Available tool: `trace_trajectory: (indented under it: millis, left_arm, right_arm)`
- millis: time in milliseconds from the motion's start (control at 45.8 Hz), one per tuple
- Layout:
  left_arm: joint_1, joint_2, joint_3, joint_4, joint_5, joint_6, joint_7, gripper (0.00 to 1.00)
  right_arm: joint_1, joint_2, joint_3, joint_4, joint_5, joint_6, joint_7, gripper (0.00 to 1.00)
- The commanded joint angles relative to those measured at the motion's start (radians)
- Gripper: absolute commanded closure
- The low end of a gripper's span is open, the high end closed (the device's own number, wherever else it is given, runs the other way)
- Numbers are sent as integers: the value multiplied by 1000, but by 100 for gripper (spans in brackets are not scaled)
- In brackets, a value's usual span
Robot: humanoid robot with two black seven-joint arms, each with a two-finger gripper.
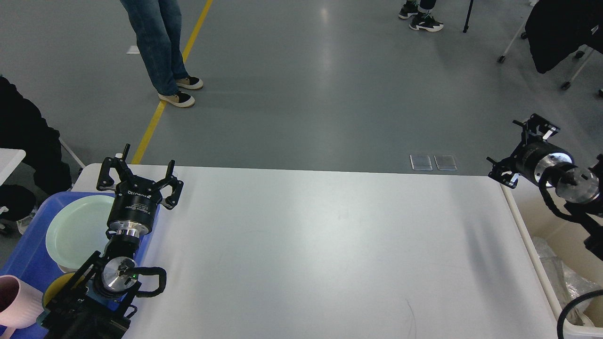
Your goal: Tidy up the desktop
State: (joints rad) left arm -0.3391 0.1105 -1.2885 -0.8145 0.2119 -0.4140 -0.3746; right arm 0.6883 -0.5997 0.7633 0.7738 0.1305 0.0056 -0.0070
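Jaws of left gripper [140, 175] spread wide, nothing between them, poised over the left edge of the tabletop [320, 245] where it meets the blue tray [28, 263]. Jaws of right gripper [518, 148] seen small and nearly end-on, off the right end of the tabletop; spread wide. Nothing seen held there.

Tabletop white, smooth, rounded at the far corners, filling the middle and lower part of the view. Faint dark scratch near the front edge, right of centre.

Tray set against the left end of the tabletop. Inside it: pale green plate [75, 230], lying flat, partly covered by the left arm; pink ribbed cup [16, 301] at the lower left, cut by the view's edge; yellow item [52, 291] just beside the cup, mostly hidden behind the arm, kind not determinable.

Beige bin [546, 278] alongside the right end of the tabletop, crumpled clear plastic [565, 278] inside.

Grey floor beyond, with yellow line [165, 99]. Person in jeans [158, 42] standing on that line, well apart from the tabletop.
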Motion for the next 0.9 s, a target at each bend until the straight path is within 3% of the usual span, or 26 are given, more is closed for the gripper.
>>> trace_trajectory:
  millis: [0,131,197,284,459,678,874]
  left_arm:
    - [0,0,0,0,0,0,-1,4]
    - [0,0,0,0,0,0,0,4]
    - [0,0,0,0,0,0,0,4]
    - [0,0,0,0,0,0,0,4]
    - [-1,0,0,0,0,0,0,4]
    - [0,0,0,0,0,0,0,4]
    - [-1,0,0,0,0,0,0,4]
  right_arm:
    - [-121,63,59,47,-83,48,240,0]
    - [-229,113,88,53,-112,77,488,0]
    - [-254,120,94,58,-112,134,544,0]
    - [-265,158,102,64,-111,197,530,0]
    - [-297,205,103,84,-112,192,529,0]
    - [-305,212,107,145,-111,71,519,0]
    - [-308,204,123,145,-111,70,548,0]
